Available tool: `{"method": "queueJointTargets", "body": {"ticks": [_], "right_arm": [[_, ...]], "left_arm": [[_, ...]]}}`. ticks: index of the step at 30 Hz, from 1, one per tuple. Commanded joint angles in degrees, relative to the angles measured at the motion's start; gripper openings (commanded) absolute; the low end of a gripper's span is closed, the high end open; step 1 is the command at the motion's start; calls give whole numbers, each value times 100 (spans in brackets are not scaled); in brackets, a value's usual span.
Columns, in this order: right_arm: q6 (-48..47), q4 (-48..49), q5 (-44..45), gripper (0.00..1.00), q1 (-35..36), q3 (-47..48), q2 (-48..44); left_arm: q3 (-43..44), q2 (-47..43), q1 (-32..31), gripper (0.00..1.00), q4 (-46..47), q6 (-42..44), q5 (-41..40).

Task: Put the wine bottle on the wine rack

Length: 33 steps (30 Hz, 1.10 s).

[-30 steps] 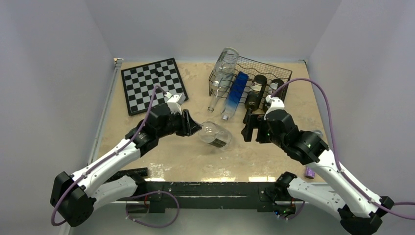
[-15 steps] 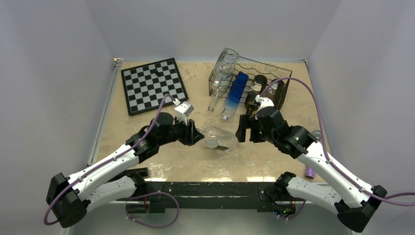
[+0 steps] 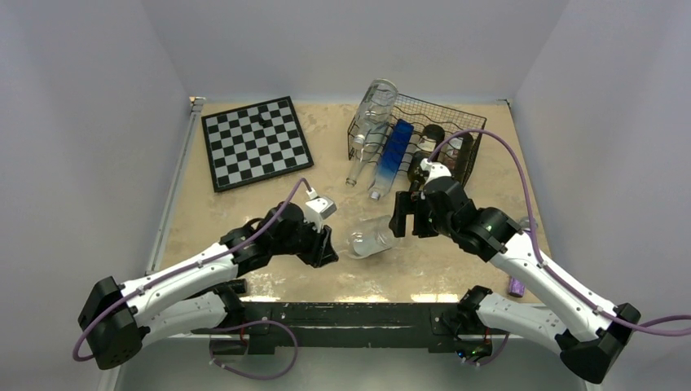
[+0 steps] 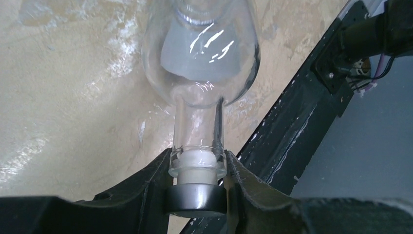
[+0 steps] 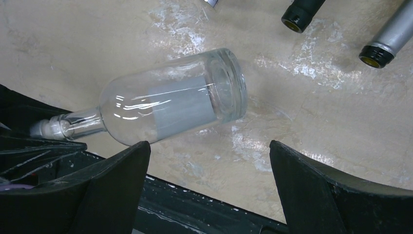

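Observation:
A clear glass wine bottle (image 3: 373,237) with a grey label lies nearly level, low over the table near its front edge. My left gripper (image 3: 327,244) is shut on its neck. In the left wrist view the fingers (image 4: 156,183) pinch the neck (image 4: 197,161) just above a white stopper and black cap. My right gripper (image 3: 402,217) is open and empty just right of the bottle's base. In the right wrist view the bottle (image 5: 170,105) lies beyond the spread fingers (image 5: 114,183). The black wire wine rack (image 3: 471,124) stands at the back right.
The rack holds a large clear bottle (image 3: 376,102), a blue bottle (image 3: 394,153) and dark bottles (image 3: 424,155), their necks pointing towards me (image 5: 302,12). A chessboard (image 3: 255,140) lies at the back left. A black bar (image 3: 358,314) runs along the front edge. A small purple object (image 3: 516,286) lies at the front right.
My left gripper has drawn the bottle nearer, swinging its base towards the right arm. My right gripper has barely moved.

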Motion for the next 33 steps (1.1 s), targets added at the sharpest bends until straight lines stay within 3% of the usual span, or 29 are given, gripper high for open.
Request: {"method": "queueJointTargets", "body": {"ticks": [1,7,23,29,33], "right_arm": [[-30,152,-48,97,-17,37,-56],[0,117,-19,97,-17,-45,-151],[14,-12,135,97,-21,-168,-426],[-3,-62,162,98,-21,-174,-473],[-20,-67,184,98,-21,-170,-476]], "left_arm": [[-123,300,-110,0,-91,242,-267],[204,792,-377,0,-257,252,-641],[238,2177,-922,1,751,600,-2054],[212,2245,-956,40,984,789,-2155],[304,2324,-956,53,1040,969,-2176]]}}
